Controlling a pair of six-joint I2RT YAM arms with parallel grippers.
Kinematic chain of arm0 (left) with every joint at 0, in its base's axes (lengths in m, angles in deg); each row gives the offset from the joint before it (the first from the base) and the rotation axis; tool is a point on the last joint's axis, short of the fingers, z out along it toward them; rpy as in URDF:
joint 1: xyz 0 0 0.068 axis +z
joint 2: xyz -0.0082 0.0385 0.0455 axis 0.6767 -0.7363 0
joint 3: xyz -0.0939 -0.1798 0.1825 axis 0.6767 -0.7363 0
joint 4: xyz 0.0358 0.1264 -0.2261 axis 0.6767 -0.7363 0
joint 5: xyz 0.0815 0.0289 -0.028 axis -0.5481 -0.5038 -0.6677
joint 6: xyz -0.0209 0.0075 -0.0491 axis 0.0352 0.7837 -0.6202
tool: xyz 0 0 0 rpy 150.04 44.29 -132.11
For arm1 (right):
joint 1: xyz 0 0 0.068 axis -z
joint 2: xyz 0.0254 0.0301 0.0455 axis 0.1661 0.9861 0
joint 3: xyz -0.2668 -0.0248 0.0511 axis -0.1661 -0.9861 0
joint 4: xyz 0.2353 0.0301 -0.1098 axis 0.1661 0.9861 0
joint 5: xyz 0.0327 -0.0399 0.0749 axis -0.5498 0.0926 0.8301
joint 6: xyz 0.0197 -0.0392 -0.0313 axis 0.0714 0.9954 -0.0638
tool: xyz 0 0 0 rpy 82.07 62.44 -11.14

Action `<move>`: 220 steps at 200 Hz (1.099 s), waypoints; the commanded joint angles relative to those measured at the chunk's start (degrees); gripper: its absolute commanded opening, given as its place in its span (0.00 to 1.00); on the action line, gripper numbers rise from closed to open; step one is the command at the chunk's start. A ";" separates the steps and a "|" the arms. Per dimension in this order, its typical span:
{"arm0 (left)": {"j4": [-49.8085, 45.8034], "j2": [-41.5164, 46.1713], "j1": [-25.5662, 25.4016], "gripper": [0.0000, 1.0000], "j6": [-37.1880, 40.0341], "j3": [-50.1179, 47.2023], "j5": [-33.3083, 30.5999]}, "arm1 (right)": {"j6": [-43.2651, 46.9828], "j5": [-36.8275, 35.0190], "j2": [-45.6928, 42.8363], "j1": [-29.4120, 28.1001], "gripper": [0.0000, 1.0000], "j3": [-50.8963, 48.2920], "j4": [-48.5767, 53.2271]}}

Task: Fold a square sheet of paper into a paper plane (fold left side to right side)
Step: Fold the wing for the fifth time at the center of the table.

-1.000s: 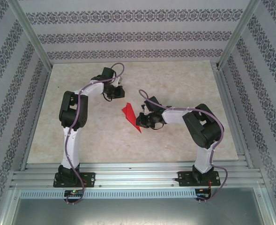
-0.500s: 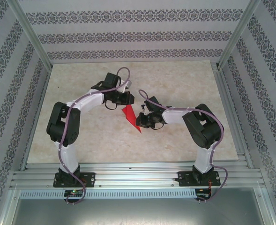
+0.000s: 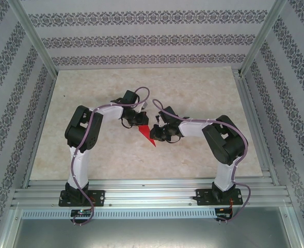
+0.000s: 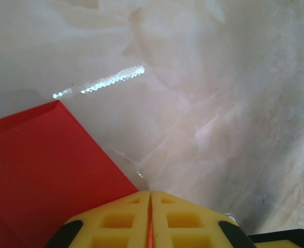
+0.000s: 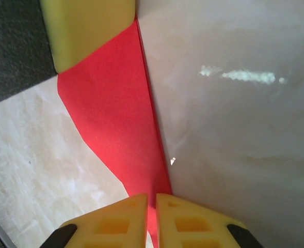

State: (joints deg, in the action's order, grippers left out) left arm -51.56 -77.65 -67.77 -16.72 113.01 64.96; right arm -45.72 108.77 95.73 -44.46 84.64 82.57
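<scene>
The left arm [image 3: 82,155] rises from its base at the near edge of the table [image 3: 193,88], bends at a raised elbow and stretches its forearm to the right and slightly away, so that the left gripper [image 3: 139,122] sits at the far end of the red paper [image 3: 147,136]. The right arm [image 3: 221,155] stands in the mirror pose, its elbow high and its forearm reaching left, and the right gripper [image 3: 156,132] meets the paper just beside the left one, the two wrists nearly touching near the middle of the table. The paper lies folded into a narrow, pointed shape between them, its tip aimed toward the near edge. From the left wrist, the yellow fingers [image 4: 121,222] are pressed together with a thin red sliver of paper caught between them, and the rest of the fold spreads to their left. From the right wrist, the yellow fingers [image 5: 185,222] are slightly apart at the paper's long creased edge, which runs up to a yellow finger of the left gripper at the far end.
</scene>
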 commanded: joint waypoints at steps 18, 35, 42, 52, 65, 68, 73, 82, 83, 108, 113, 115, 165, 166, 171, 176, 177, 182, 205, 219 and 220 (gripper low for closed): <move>0.96 -2.36 0.13 0.10 1.33 -2.26 -5.04 | -1.16 1.70 -0.63 -0.51 0.14 2.21 1.39; 1.12 -2.20 0.13 0.10 1.45 -2.57 -5.26 | -1.53 2.39 1.24 -0.33 0.14 3.89 0.32; 1.25 -2.18 0.16 0.10 1.43 -2.67 -5.22 | -1.91 2.60 1.96 -0.19 0.14 4.32 -0.61; 1.39 -2.23 0.13 0.10 1.36 -2.82 -5.26 | -2.23 2.60 2.88 -0.01 0.14 5.31 -1.57; 1.50 -2.26 0.10 0.10 1.32 -2.91 -5.17 | -2.40 2.56 3.62 0.21 0.14 6.35 -1.88; 1.50 -2.21 0.12 0.10 1.27 -2.93 -5.15 | -2.34 2.52 3.90 0.26 0.14 6.56 -1.93; 1.58 -2.19 0.10 0.10 1.24 -3.01 -5.18 | -2.20 2.31 4.12 0.18 0.14 6.95 -1.85; 1.67 -2.23 0.13 0.10 1.24 -3.02 -5.11 | -1.94 1.65 4.87 0.33 0.14 7.40 -1.43; 1.63 -2.21 0.14 0.10 1.24 -3.02 -5.15 | -1.87 1.51 4.98 0.34 0.14 7.45 -1.40; 1.74 -2.19 0.16 0.09 1.30 -3.28 -5.60 | -0.95 0.53 6.64 1.06 0.14 6.59 -0.35; 1.76 -2.11 0.13 0.09 1.30 -3.28 -5.71 | -0.65 0.49 6.82 1.14 0.14 6.24 0.09; 1.72 -2.17 0.16 0.09 1.32 -3.33 -5.75 | -0.59 0.45 6.84 1.14 0.14 6.06 0.27; 0.88 -3.30 0.37 0.07 1.38 -2.54 -7.48 | -0.51 1.54 3.26 0.41 0.14 -2.05 3.23; 0.88 -3.32 0.34 0.07 1.35 -2.56 -7.52 | -0.54 1.50 3.12 0.34 0.14 -2.24 3.21; 0.88 -3.37 0.46 0.07 1.33 -2.58 -7.70 | -0.88 1.63 2.48 0.24 0.14 -3.34 3.17; 0.80 -3.50 0.46 0.07 1.35 -2.51 -7.94 | -1.12 1.95 1.93 0.09 0.14 -4.35 2.90; 0.75 -3.50 0.48 0.07 1.38 -2.50 -7.97 | -1.20 2.01 1.84 0.09 0.14 -4.54 2.88; 0.64 -3.55 0.58 0.07 1.41 -2.49 -8.14 | -1.50 2.27 1.30 -0.14 0.14 -5.42 2.68; 0.62 -3.52 0.91 0.07 1.35 -2.49 -8.42 | -2.99 3.20 -0.37 -0.72 0.14 -9.30 1.64; 0.48 -3.67 1.19 0.06 1.27 -2.49 -8.62 | -3.81 3.74 -1.10 -0.89 0.14 -11.32 0.79; 0.51 -3.68 1.19 0.06 1.30 -2.49 -8.66 | -3.90 3.79 -1.17 -0.88 0.14 -11.45 0.77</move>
State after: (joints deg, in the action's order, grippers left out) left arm -49.51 -77.57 -67.77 -16.72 112.07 64.79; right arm -47.51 110.91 94.71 -43.95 79.31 74.78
